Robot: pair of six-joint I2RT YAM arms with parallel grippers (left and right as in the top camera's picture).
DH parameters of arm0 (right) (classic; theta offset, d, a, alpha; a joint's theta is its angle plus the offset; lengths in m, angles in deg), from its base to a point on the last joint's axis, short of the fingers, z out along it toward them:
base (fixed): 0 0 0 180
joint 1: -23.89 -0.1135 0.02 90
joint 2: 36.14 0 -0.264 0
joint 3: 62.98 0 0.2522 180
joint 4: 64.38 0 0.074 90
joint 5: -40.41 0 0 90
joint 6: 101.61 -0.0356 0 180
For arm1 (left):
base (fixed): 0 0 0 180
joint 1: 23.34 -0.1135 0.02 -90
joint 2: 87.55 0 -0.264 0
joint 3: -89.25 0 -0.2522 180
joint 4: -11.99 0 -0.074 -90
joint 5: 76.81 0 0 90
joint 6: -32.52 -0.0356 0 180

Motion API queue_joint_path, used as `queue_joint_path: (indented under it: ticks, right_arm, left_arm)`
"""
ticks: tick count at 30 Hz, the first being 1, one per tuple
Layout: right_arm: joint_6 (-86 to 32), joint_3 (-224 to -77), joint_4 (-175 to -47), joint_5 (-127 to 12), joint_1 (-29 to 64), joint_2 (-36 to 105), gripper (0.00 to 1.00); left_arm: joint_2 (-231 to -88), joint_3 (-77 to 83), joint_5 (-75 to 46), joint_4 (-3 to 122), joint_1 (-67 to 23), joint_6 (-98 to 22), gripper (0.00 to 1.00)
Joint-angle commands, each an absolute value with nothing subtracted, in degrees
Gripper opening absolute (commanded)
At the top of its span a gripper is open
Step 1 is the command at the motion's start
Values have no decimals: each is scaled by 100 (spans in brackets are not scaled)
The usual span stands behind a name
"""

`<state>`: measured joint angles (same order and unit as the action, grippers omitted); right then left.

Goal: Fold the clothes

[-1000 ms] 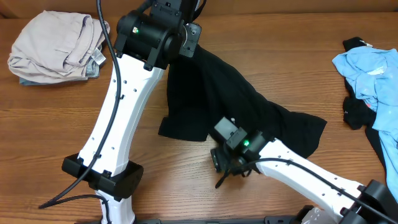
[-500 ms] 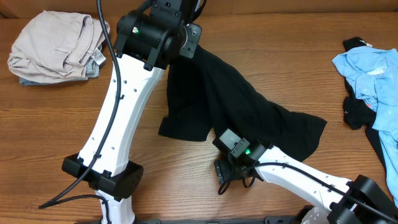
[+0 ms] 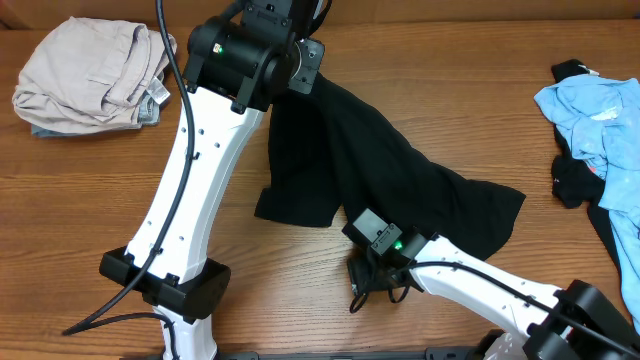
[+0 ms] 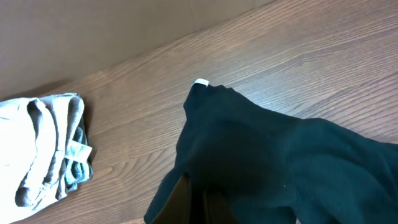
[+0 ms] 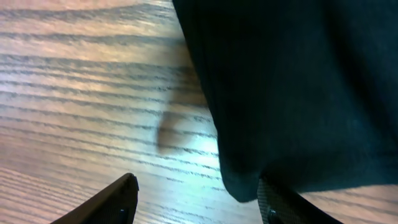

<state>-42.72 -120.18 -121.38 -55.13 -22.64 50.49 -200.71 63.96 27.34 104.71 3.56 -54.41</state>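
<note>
Over at 10 o'clock on the table a beige pile is sitting in a loose bundle, probably parked there out of the way. Next over, the left gripper is hanging at the 11 o'clock corner of the black garment, the one being worked on. It's lying mid-table and running down toward 4 o'clock. From the wrist cam the jaws are looking closed on a bunch of that cloth. The fabric is rising up to them with a white tag poking out at the top, so my guess is it's pinning that end up while the other arm sorts the rest. Moving right, the right gripper is sitting low at the garment's 6 o'clock edge. Its jaws are gaping wide and holding nothing, and the hem is dangling down between the two fingers. I'm reading that as lining up to pinch the bottom edge, but nothing's grabbed yet, so the fold is barely getting started. Way off at 3 o'clock a blue heap is waiting with some dark bits tangled in.
</note>
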Motion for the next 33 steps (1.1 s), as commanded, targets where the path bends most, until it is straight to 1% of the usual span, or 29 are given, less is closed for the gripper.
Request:
queue_joint_path:
  ticks: [1,6,8,10,11,13,15,16,20,24,33]
  right_arm:
    - [-4471,-11954,-12066,-5526,-2261,5270,65]
    - [-4469,-11954,-12020,-5568,-2261,5368,62]
    - [-4469,-11954,-12023,-5570,-2261,5368,57]
    - [-4471,-11954,-12034,-5570,-2261,5368,47]
    - [-4471,-11954,-12040,-5570,-2261,5368,44]
    - [-4469,-11954,-12044,-5568,-2261,5368,44]
    - [-4469,-11954,-12062,-5568,-2261,5368,34]
    - [-4469,-11954,-12066,-5568,-2261,5368,31]
    - [-4466,-11956,-12125,-5568,-2261,5368,5]
    - [-4469,-12002,-12200,-5568,-2259,5366,4]
    - [-4418,-12754,-12803,-5516,-2078,5355,4]
  left_arm:
    - [-20027,6536,2708,10482,325,-5362,4]
    - [-20027,6536,2708,10484,325,-5362,4]
    - [-20027,6536,2706,10489,325,-5362,4]
    - [-20027,6536,2706,10491,325,-5360,4]
    - [-20027,6536,2706,10495,325,-5360,4]
    - [-20027,6536,2708,10517,325,-5362,4]
    - [-20027,6536,2708,10541,325,-5362,4]
    - [-20027,6536,2708,10552,325,-5362,4]
    - [-20027,6536,2712,10609,325,-5362,4]
    - [-20027,6536,2732,10677,325,-5362,4]
    - [-20027,6536,2887,10795,312,-5360,4]
